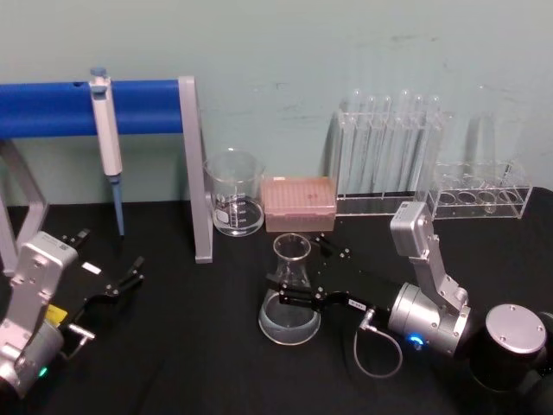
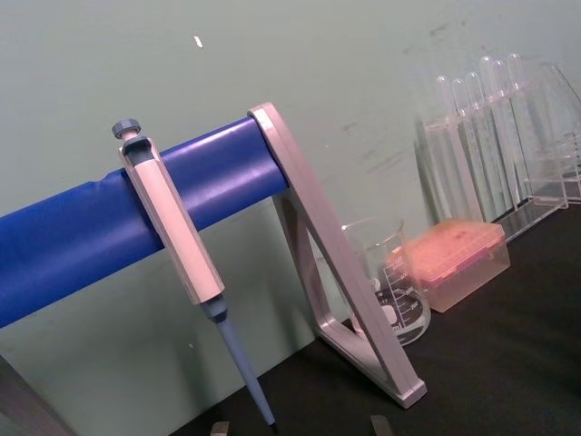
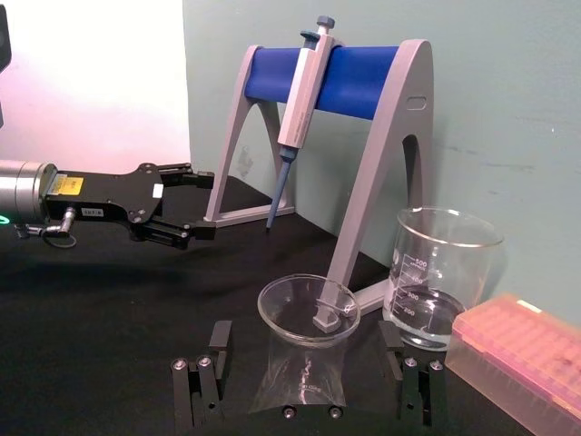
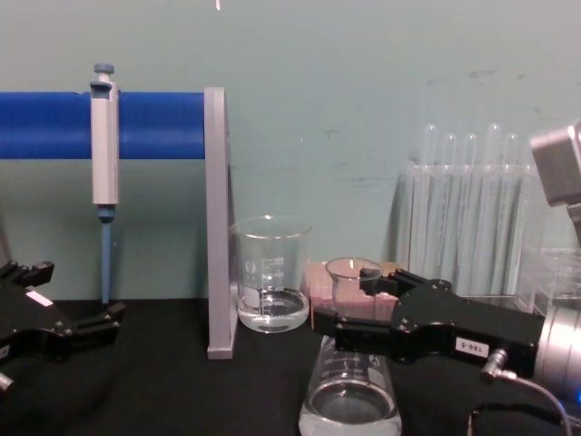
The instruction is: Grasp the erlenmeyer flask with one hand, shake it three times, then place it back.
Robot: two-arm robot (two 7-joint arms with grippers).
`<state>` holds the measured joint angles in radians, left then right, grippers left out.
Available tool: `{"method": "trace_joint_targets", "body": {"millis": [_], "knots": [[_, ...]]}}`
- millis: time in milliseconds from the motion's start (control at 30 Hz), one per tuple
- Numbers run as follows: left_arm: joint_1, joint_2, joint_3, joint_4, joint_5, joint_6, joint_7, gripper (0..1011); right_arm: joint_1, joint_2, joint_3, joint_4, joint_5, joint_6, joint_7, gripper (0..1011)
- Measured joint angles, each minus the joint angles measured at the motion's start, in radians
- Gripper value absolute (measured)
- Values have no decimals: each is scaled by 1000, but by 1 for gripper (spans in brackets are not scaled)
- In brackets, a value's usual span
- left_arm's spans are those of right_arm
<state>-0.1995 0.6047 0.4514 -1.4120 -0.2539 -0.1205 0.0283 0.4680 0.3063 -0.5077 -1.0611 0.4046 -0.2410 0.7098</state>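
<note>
Erlenmeyer flask [image 1: 289,322] stands on the black table [image 1: 190,346] just before the pink tip box [image 1: 298,203], right gripper [image 1: 281,292] spread astride its neck, seemingly clear of the glass; close squarely below the rim before you lift; left gripper [image 1: 134,272] idles, spread, far left.

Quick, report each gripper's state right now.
Left gripper: open, holding nothing.
Right gripper: open, fingers either side of the erlenmeyer flask neck, not clamped.

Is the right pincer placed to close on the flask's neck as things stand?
Probably yes: the right pincer straddles the neck of the erlenmeyer flask, fingers open either side, nothing between. The left pincer sits parked far left.
</note>
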Motion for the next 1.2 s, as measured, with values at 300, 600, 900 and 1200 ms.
{"method": "trace_joint_targets", "body": {"millis": [300,600,900,1200], "knots": [[0,0,0,0,0,0,0,1001,0,1,1,0,0,0,0,1000],[0,0,0,0,0,0,0,1001,-1,1,1,-1,1,-1,0,883],[0,0,0,0,0,0,0,1001,-1,1,1,-1,1,-1,0,594],[0,0,0,0,0,0,0,1001,-2,1,1,-2,1,-2,0,451]]}}
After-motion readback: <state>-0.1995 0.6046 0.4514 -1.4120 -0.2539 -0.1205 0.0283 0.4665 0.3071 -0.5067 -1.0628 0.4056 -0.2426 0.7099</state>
